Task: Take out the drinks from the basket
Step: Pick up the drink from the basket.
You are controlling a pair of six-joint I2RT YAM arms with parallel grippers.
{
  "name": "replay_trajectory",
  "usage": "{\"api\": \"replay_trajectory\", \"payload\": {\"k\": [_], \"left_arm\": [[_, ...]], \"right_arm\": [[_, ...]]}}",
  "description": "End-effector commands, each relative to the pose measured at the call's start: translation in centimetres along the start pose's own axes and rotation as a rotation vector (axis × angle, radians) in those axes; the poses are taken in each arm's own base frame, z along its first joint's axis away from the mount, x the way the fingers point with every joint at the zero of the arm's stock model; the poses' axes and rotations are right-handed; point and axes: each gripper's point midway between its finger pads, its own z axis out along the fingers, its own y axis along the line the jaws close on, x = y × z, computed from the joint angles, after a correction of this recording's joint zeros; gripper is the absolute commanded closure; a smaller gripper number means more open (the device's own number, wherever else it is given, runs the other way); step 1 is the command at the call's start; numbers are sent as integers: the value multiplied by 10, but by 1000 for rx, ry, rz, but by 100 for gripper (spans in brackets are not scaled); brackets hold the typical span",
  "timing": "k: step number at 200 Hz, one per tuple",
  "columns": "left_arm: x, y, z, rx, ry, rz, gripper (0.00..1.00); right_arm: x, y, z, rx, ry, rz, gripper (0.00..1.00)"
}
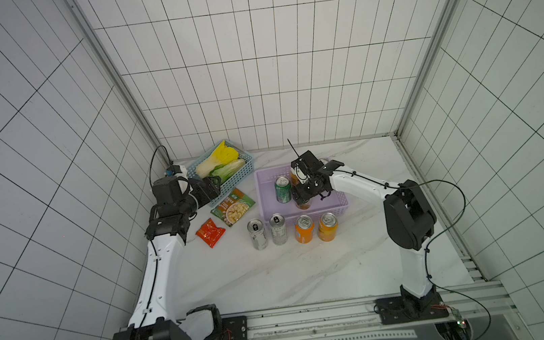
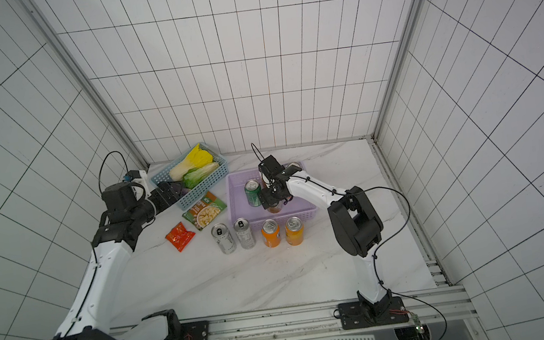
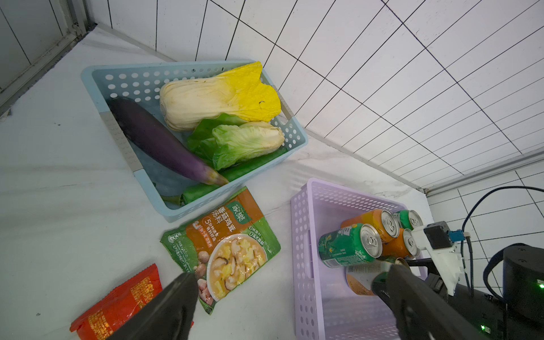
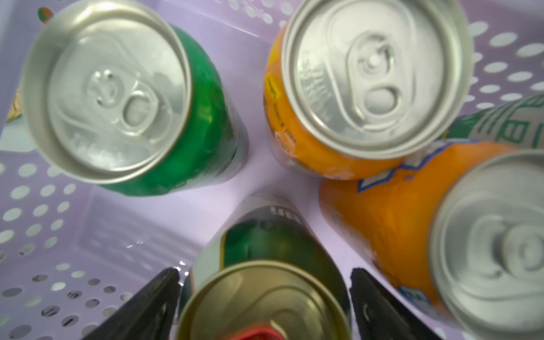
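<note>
Step in hand: I judge this to be the fifth pick. I have the right gripper lowered into the wide shallow lilac plastic basket with perforated sides, over the green-and-gold metal can with the gold top.
Right claw: its black fingers stand on either side of that can. I see a slim gap on each side, so I count it as open with nothing gripped.
Target can: it stands upright near the basket's front wall. The upright green can with a silver top is close beside it.
Others inside: two orange cans touch each other, and a second green can shows behind them.
Already out: two slim silver-white cans and two orange cans stand in a row on the white marble table, just in front of the basket.
Left claw: the left gripper is spread wide and empty. It hangs near the small blue lattice basket of vegetables, well clear of the drinks.
Next move: I want to close squarely on the can's body, then lift straight up until it clears the front wall before carrying it to the row.
Care: the nearer orange can sits close to one finger, so a skewed closure could nudge it.
</note>
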Motion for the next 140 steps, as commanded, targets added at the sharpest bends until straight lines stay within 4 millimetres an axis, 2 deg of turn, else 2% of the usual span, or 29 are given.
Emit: {"api": "replay_trajectory", "payload": {"k": [1,40,61,100,140], "left_arm": [[-6,-2,0,14,-16,4,2],[-6,-3,1,18,-15,3,2],[-6,-2,0,18,-16,3,2],[-6,-3,0,18,-16,3,2],[-6,-2,0,18,-17,1,2]], "right_arm": [[-9,-6,5,19,-7,-3,10],[-12,-4,7,13,-4,0,15],[-15,-5,2,17,-14,-5,23],[-20,-5,-15,22,-40,-15,27],[-29,-2,-42,22,-85,-22,29]]}}
